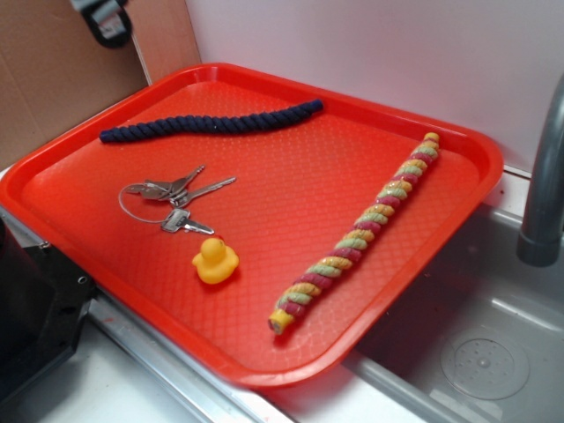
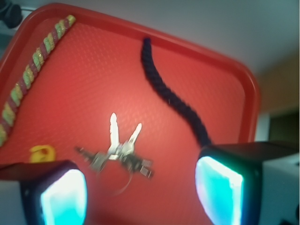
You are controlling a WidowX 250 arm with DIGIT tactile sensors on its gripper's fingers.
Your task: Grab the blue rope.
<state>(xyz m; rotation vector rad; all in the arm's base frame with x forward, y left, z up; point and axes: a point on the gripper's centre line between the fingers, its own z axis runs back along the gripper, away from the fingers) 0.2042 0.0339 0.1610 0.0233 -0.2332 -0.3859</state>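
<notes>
While the blue rope (image 1: 211,122) lies untouched along the far edge of the red tray (image 1: 264,370), the gripper (image 2: 140,197) hangs above the tray with nothing between its jaws. In the wrist view the two fingers (image 2: 220,190) stand wide apart at the bottom of the frame, their pads glowing cyan, and bare tray surface and the keys show in the gap.

The rope is slightly curved, one end close to the tray's far-left rim, the other near the middle of the far rim. In the wrist view its nearer end disappears behind the right-hand finger, so I cannot tell whether they touch there.

A bunch of keys (image 1: 176,198) on a thin wire ring lies just inward of the rope, toward the tray's left side, apart from it. A small yellow rubber duck (image 1: 215,261) sits near the keys, closer to the front edge. A multicoloured rope (image 1: 357,233) of yellow, red and green strands runs straight along the right side, from the far-right corner toward the front edge, well apart from the blue one.

The tray rests partly over a grey sink (image 1: 476,352), with a faucet (image 1: 542,194) at the right.
</notes>
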